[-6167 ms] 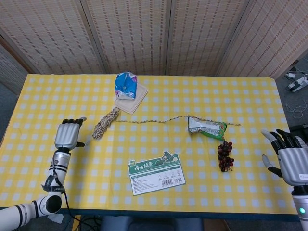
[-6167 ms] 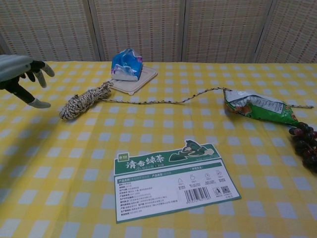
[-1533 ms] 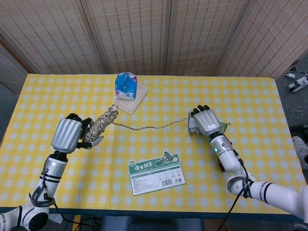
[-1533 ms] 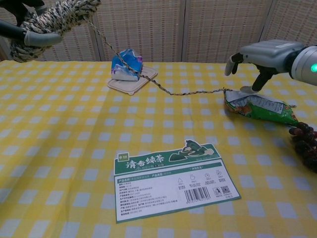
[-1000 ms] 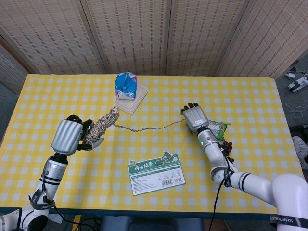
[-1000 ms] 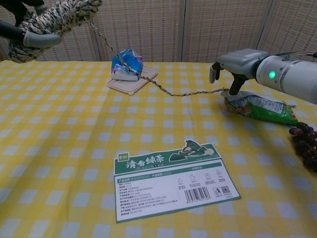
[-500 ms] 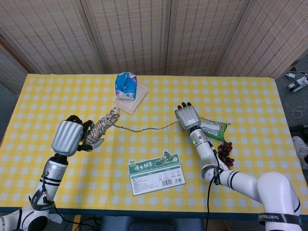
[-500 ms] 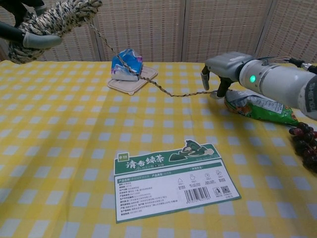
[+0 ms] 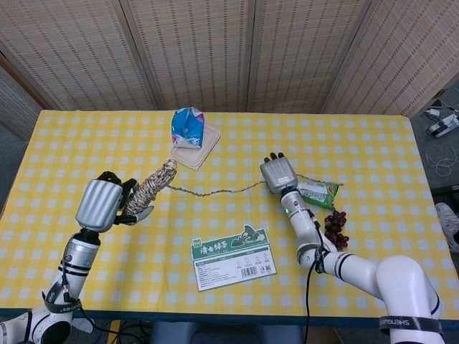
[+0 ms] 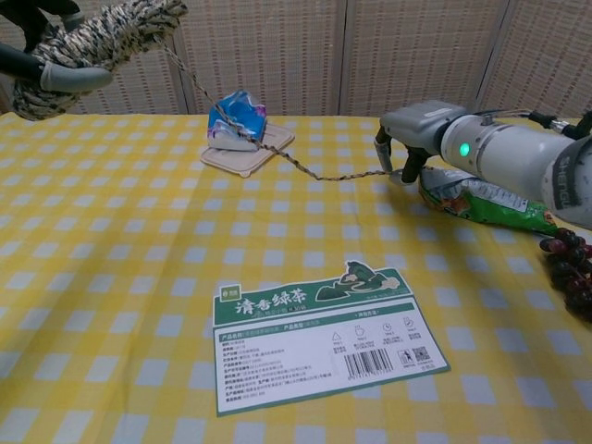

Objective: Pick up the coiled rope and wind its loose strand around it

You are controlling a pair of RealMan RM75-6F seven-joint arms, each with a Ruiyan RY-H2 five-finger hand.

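Left hand (image 9: 106, 203) grips the rope coil (image 9: 152, 187) and we see it held up off the table (image 9: 93, 136), its loose strand (image 9: 215, 191) trailing right across the cloth. Right hand (image 9: 278, 174) hovers fingers-down at the strand beside the green bag (image 9: 315, 190); we cannot tell whether it has pinched the strand. Near it: grapes (image 9: 334, 228), a label card (image 9: 233, 258), a blue packet (image 9: 186, 127) on a tray (image 9: 200, 153).

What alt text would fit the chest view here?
The left hand holds the coiled rope aloft; its loose strand runs down to the right hand, lowered over it beside a green snack bag on the yellow checked table.
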